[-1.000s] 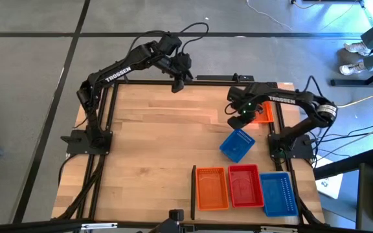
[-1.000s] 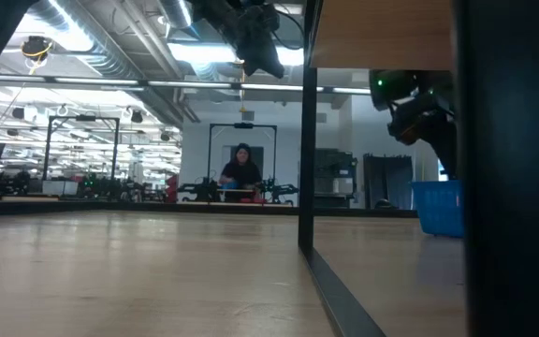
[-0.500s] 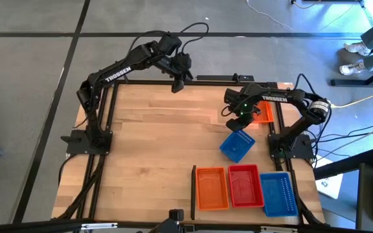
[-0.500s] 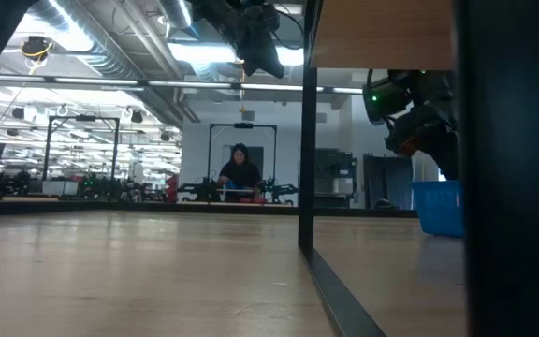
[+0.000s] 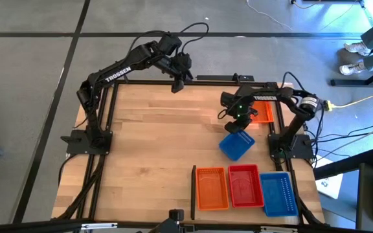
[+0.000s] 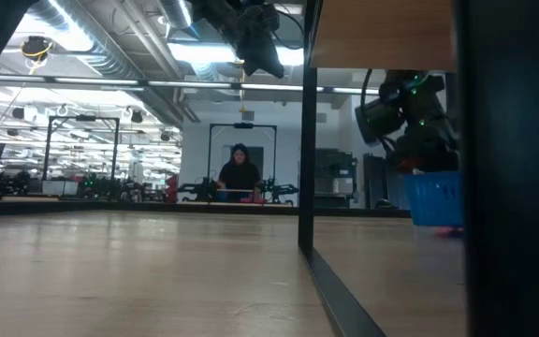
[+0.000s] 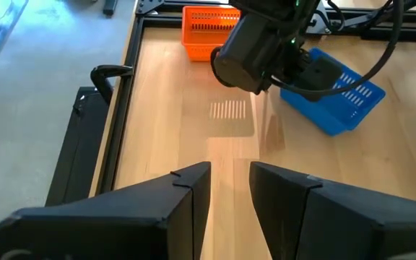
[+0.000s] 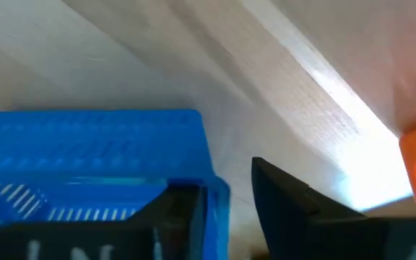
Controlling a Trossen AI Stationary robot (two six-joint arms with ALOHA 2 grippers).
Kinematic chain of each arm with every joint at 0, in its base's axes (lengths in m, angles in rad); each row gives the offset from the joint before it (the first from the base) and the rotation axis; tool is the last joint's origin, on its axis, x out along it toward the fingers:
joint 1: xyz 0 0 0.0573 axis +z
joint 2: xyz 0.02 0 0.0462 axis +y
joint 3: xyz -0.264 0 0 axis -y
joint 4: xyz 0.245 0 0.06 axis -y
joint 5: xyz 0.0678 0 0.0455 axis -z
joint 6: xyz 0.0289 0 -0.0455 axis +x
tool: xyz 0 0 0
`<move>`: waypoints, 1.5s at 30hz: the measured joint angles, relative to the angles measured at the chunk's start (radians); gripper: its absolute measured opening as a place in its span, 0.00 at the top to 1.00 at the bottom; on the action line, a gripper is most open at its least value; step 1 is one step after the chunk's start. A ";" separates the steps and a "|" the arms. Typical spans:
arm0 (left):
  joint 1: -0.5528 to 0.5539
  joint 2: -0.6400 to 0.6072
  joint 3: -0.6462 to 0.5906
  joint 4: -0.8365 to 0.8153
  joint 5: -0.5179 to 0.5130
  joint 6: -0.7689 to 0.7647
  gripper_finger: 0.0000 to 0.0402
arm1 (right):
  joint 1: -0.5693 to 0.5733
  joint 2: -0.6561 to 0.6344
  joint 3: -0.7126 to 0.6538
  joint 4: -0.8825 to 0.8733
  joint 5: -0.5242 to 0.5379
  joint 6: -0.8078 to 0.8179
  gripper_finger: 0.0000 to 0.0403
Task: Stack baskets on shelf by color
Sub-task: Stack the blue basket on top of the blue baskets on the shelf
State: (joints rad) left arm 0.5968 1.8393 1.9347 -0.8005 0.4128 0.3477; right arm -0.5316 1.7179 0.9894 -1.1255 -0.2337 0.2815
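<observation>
Right fingers (image 8: 222, 209) straddle loose blue basket's (image 5: 236, 145) wall.

Bare shelf (image 5: 154, 142) left of divider (image 5: 193, 192)

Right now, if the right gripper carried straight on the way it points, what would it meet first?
Probably the loose blue basket: the right gripper points down with its open fingers astride the basket's near wall, one finger inside it. How far above the wall is unclear.

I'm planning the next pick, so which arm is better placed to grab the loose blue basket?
The right. Its claw sits right over the loose blue basket's edge, one finger inside the wall and one outside. The left claw hangs over the shelf's far edge, well away.
</observation>
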 joint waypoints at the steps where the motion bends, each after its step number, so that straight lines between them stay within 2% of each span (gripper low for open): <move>1: 0.000 0.000 0.000 0.000 0.000 0.000 0.78 | 0.000 0.004 0.000 0.000 0.000 -0.001 0.74; 7: 0.000 0.000 0.000 0.000 0.000 0.003 0.78 | 0.000 0.001 0.001 -0.002 -0.030 -0.041 0.97; 11: 0.000 0.000 0.000 0.000 0.000 0.003 0.78 | 0.000 -0.009 0.037 -0.053 -0.034 -0.082 0.98; 14: 0.000 0.000 0.000 0.000 0.000 0.003 0.78 | 0.000 -0.024 0.116 -0.157 -0.032 -0.152 0.99; 21: 0.000 0.000 0.000 0.000 0.000 0.002 0.78 | 0.000 -0.046 0.422 -0.439 0.064 -0.295 0.99; 23: 0.000 0.000 0.000 0.000 0.000 0.003 0.78 | 0.000 -0.052 0.512 -0.448 0.077 -0.338 0.99; 27: 0.000 0.000 0.000 -0.002 0.000 0.002 0.78 | 0.009 -0.097 0.681 -0.447 -0.008 -0.367 1.00; 30: -0.002 0.000 0.000 -0.003 -0.001 -0.002 0.78 | 0.031 -0.143 0.765 -0.448 0.011 -0.372 1.00; 33: -0.002 0.000 0.001 -0.003 -0.001 -0.003 0.78 | 0.055 -0.215 0.807 -0.445 -0.010 -0.373 1.00; 38: -0.002 0.000 0.001 -0.003 0.000 -0.004 0.78 | 0.122 -0.347 0.810 -0.448 -0.127 -0.328 1.00; 43: -0.015 0.000 0.001 -0.003 0.003 0.025 0.78 | 0.242 -0.465 0.810 -0.447 -0.216 -0.248 1.00; 45: -0.021 0.000 0.001 -0.003 0.048 0.059 0.78 | 0.291 -0.503 0.810 -0.447 -0.231 -0.218 1.00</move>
State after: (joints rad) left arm 0.5759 1.8389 1.9354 -0.8034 0.4606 0.4070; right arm -0.2404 1.2145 1.7992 -1.5726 -0.4646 0.0632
